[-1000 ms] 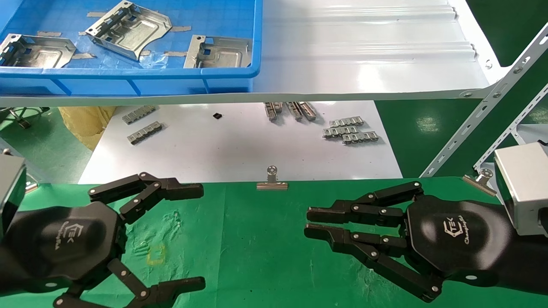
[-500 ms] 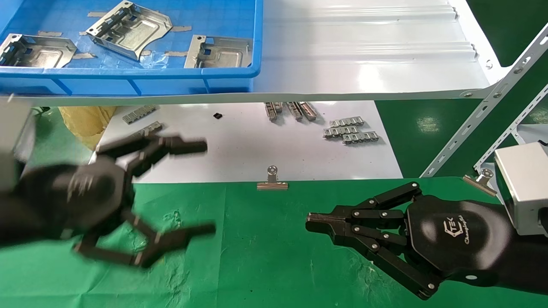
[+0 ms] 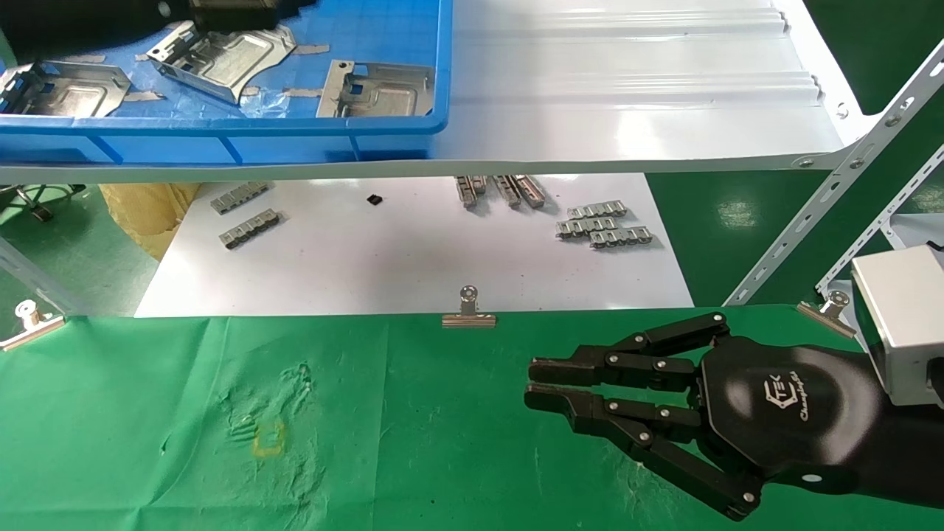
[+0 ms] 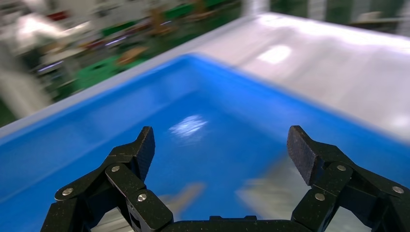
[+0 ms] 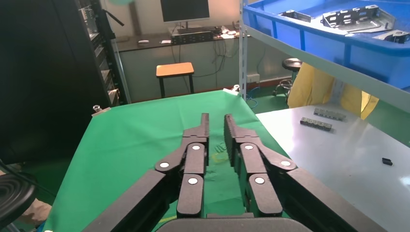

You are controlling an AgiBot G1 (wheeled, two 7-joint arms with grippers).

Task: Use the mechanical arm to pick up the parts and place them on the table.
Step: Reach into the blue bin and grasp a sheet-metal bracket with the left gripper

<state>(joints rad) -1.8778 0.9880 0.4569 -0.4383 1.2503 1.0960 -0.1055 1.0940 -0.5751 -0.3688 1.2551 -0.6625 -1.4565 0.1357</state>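
Three parts, shiny grey stamped plates, lie in the blue bin: one at the left [image 3: 63, 88], one tilted in the middle [image 3: 221, 51], one at the right [image 3: 380, 90]. They also show in the right wrist view [image 5: 358, 17]. My left gripper [image 3: 236, 9] is at the top left, over the bin and just above the middle part. In the left wrist view it [image 4: 221, 145] is open and empty above the blue floor, with a blurred grey part below. My right gripper [image 3: 532, 382] hovers well above the green table [image 3: 442, 457], its fingers [image 5: 205, 126] nearly together and empty.
The blue bin [image 3: 221, 125] sits on a glossy white ribbed shelf [image 3: 627, 96]. Below it a white board [image 3: 413, 251] carries link strips [image 3: 603, 225]. A binder clip [image 3: 468, 313] holds the cloth edge. A slanted metal brace [image 3: 833, 199] stands at the right. A yellow square [image 3: 268, 440] marks the cloth.
My left gripper has risen from the green table at the front left up and away to the blue bin, staying open. The right gripper has stayed put; its fingers closed slightly, then eased apart.
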